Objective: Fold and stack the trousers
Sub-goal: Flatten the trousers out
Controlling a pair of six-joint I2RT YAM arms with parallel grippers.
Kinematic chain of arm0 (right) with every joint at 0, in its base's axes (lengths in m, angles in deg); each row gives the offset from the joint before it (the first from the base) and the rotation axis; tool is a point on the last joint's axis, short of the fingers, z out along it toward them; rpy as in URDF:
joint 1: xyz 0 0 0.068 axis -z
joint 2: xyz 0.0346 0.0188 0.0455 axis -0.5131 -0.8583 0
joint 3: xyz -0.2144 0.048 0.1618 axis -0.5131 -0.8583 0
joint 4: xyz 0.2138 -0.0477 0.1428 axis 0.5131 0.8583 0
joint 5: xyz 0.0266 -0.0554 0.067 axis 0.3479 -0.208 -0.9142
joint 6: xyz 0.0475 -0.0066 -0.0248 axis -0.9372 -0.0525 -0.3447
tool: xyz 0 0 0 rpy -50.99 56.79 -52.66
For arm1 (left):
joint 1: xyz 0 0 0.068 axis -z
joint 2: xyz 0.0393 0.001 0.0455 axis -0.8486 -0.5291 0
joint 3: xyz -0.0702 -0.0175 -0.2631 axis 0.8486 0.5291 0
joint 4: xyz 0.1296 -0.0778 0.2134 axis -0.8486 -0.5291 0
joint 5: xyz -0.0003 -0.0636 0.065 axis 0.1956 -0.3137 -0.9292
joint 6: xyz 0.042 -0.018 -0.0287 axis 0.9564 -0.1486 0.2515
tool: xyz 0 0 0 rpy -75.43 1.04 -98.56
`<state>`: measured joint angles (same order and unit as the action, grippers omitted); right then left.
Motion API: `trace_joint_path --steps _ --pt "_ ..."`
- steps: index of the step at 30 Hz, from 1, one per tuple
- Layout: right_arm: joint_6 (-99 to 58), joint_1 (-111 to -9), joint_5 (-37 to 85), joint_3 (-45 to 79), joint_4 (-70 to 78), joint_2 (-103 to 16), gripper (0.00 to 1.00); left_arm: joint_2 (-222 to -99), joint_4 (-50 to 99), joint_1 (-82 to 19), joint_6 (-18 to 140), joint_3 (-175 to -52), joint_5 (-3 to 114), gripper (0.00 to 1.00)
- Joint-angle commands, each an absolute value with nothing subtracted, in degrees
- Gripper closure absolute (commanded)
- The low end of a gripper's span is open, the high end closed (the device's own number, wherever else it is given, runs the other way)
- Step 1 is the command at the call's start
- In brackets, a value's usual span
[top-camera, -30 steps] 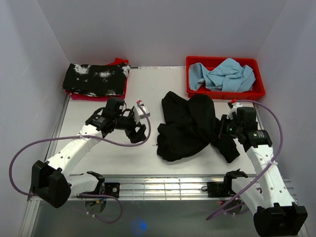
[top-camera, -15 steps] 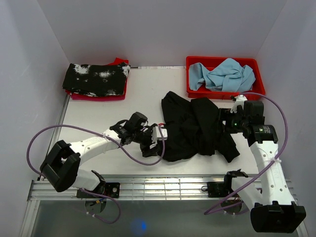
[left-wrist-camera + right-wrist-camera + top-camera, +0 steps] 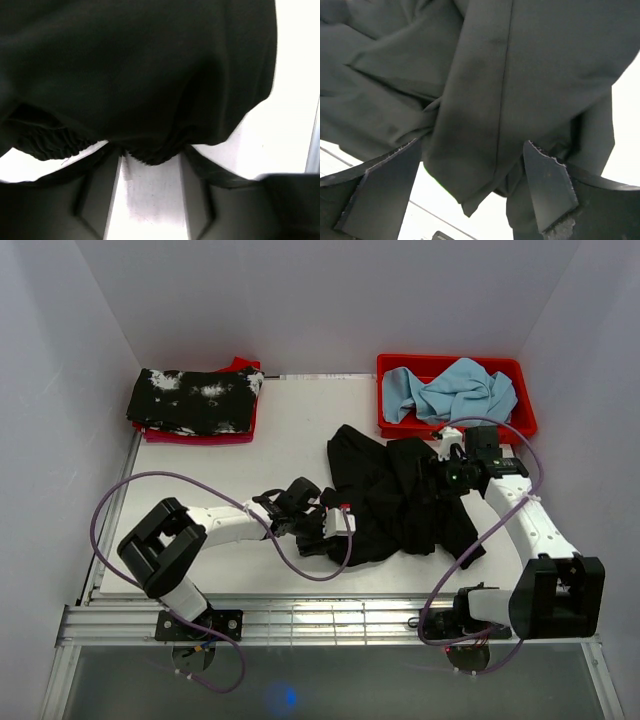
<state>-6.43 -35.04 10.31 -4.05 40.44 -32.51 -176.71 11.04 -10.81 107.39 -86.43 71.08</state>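
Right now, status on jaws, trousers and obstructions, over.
Left gripper jaws open at gathered edge of trousers. Right gripper jaws open over crumpled fabric. Pair unfolded, heaped. Red bin close behind right arm.

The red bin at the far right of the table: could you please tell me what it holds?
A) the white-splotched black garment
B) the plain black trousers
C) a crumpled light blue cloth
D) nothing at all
C: the red bin holds a crumpled light blue cloth, while the black trousers lie outside it, nearer the arms.
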Motion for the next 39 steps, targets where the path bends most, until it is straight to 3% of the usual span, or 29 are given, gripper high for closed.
trace_joint_path --steps 1,2,6,7,8,9,10,13,25,32,39 --pt "-3.9 -36.1 11.4 -5.1 34.9 -35.1 0.14 -176.7 9.7 -10.5 109.6 -88.4 66.8 0.43" --pt "-3.5 -36.6 11.7 -5.5 34.4 -35.9 0.15 -175.3 8.5 -10.5 110.4 -88.0 66.3 0.52" --pt "-3.0 -36.7 12.7 -7.1 32.9 -39.1 0.27 -169.1 5.9 -10.6 111.1 -85.8 66.3 0.64" --pt "-2.4 -36.7 13.4 -7.4 32.6 -40.1 0.45 -167.9 5.5 -10.8 110.6 -85.4 66.5 0.69" --pt "-1.9 -36.6 14.1 -7.8 32.5 -40.3 0.56 -166.7 4.4 -10.9 109.9 -85.0 66.3 0.77" --pt "-1.4 -36.5 14.9 -7.8 32.6 -40.5 0.66 -165.2 3.7 -11.1 108.1 -84.9 65.8 1.00" --pt "-0.7 -36.2 16.2 -7.6 33.3 -40.6 0.79 -164.4 3.2 -11.9 106.9 -84.9 65.1 1.00" --pt "0.1 -34.5 17.2 -5.6 35.6 -40.6 0.92 -160.8 0.0 -16.0 103.8 -85.0 65.0 1.00" --pt "14.8 -18.8 18.2 5.2 51.8 -34.0 0.92 -148.5 -15.5 -31.9 103.4 -85.0 56.3 1.00" --pt "23.3 -5.8 17.3 9.0 53.7 -33.4 0.92 -143.5 -14.5 -38.2 101.6 -83.1 42.8 1.00" --pt "22.1 -4.0 11.1 14.6 54.9 -34.5 0.92 -139.3 -11.4 -44.0 102.6 -83.5 38.5 1.00"
